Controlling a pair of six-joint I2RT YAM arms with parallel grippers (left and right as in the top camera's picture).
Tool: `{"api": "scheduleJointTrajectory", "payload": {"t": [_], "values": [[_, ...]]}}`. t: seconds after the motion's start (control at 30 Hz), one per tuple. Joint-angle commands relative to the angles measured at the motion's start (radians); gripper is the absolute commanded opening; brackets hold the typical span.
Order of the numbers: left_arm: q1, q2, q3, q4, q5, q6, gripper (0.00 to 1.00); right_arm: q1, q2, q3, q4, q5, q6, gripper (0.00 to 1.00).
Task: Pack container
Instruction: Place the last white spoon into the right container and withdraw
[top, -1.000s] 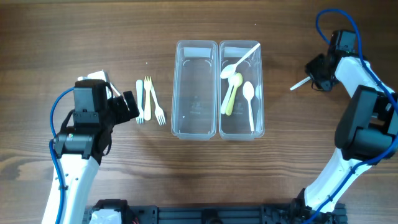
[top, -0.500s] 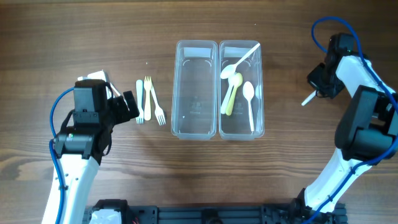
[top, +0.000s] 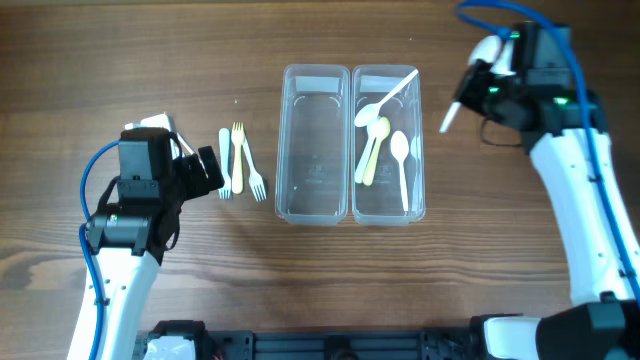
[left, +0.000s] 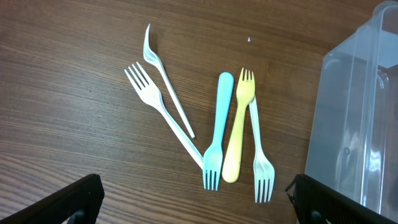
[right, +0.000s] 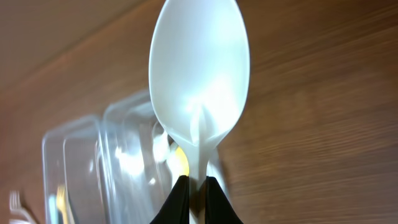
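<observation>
Two clear containers stand side by side mid-table; the left container (top: 316, 145) holds nothing, the right container (top: 388, 200) holds several spoons (top: 399, 150). Several forks (top: 240, 160) lie left of them; in the left wrist view they fan out, with a blue fork (left: 215, 140) and a yellow fork (left: 237, 134) among white ones. My left gripper (left: 193, 199) is open and empty, just short of the forks. My right gripper (right: 198, 193) is shut on a white spoon (right: 199, 74), held above the table right of the right container (right: 124, 155); the spoon also shows in the overhead view (top: 452, 110).
Bare wooden table (top: 300, 290) surrounds the containers. The left arm (top: 130, 220) stands at the left side and the right arm (top: 590, 220) at the right side with its blue cable looping above.
My right gripper has swung from the far right edge up and leftward with the white spoon, now close to the right container. The left arm has not moved.
</observation>
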Motion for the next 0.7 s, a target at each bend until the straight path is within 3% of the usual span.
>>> {"api": "scheduleJointTrajectory", "payload": {"t": [0.0,0.13,0.17,0.2,0.27,0.37,0.57,0.67], "values": [[-0.005,0.001,0.021,0.003,-0.013,0.016,1.0,0.115,0.086,-0.005,-0.002,0.034,-0.008,0.06],[-0.005,0.001,0.021,0.003,-0.013,0.016,1.0,0.224,0.209,-0.005,-0.002,0.054,-0.01,0.07],[-0.005,0.001,0.021,0.003,-0.013,0.016,1.0,0.238,0.229,-0.005,-0.002,0.073,-0.006,0.13],[-0.005,0.001,0.021,0.003,-0.013,0.016,1.0,0.248,0.247,-0.005,0.006,0.079,-0.004,0.27],[-0.005,0.001,0.021,0.003,-0.013,0.016,1.0,0.248,0.257,-0.005,0.056,0.08,-0.004,0.38],[-0.005,0.001,0.021,0.003,-0.013,0.016,1.0,0.248,0.254,-0.003,0.131,0.096,-0.007,0.43],[-0.005,0.001,0.021,0.003,-0.013,0.016,1.0,0.191,0.269,-0.003,0.23,0.096,0.054,0.38],[-0.005,0.001,0.021,0.003,-0.013,0.016,1.0,0.182,0.324,-0.003,0.256,0.095,0.039,0.48]]}}
